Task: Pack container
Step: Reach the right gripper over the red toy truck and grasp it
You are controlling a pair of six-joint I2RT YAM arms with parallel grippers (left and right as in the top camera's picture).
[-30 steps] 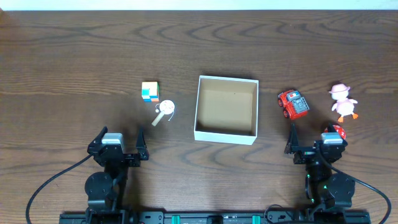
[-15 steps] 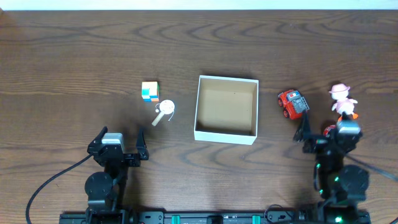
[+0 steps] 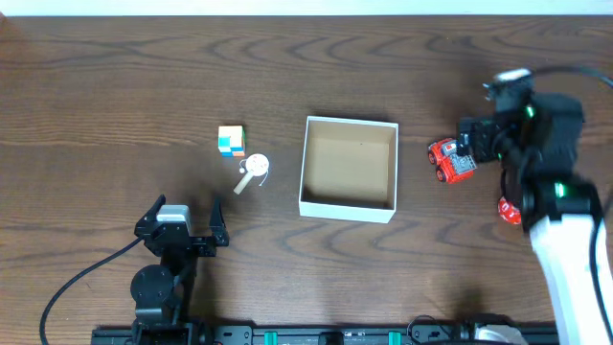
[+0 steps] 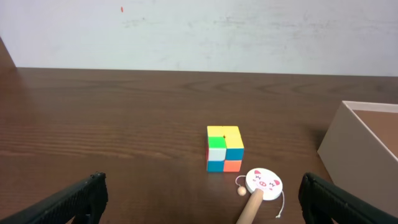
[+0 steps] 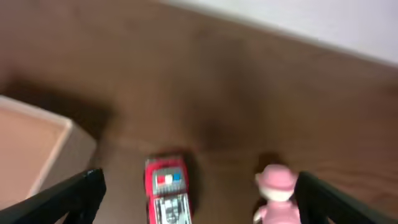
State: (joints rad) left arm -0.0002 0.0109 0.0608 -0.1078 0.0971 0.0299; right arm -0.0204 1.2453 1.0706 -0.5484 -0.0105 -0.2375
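Right arm (image 3: 567,240) no longer at near edge, now over pink figure (image 5: 278,186) beside red car (image 3: 451,161).

A dark brown wooden tabletop (image 3: 115,77) with wavy, swirling grain fills the overhead view. Its surface is matt with a faint sheen, and the light on it is soft and even, casting only short, weak shadows. Along the far edge the tabletop meets a plain white wall (image 4: 261,31), seen from above only as a thin pale strip. From the left wrist view the wall shows faint grey scuffs (image 4: 155,23) and a tiny red speck (image 4: 122,9). The right wrist view is blurred; wood, pale wall, a box corner, the red car and the pink figure are all it gives.
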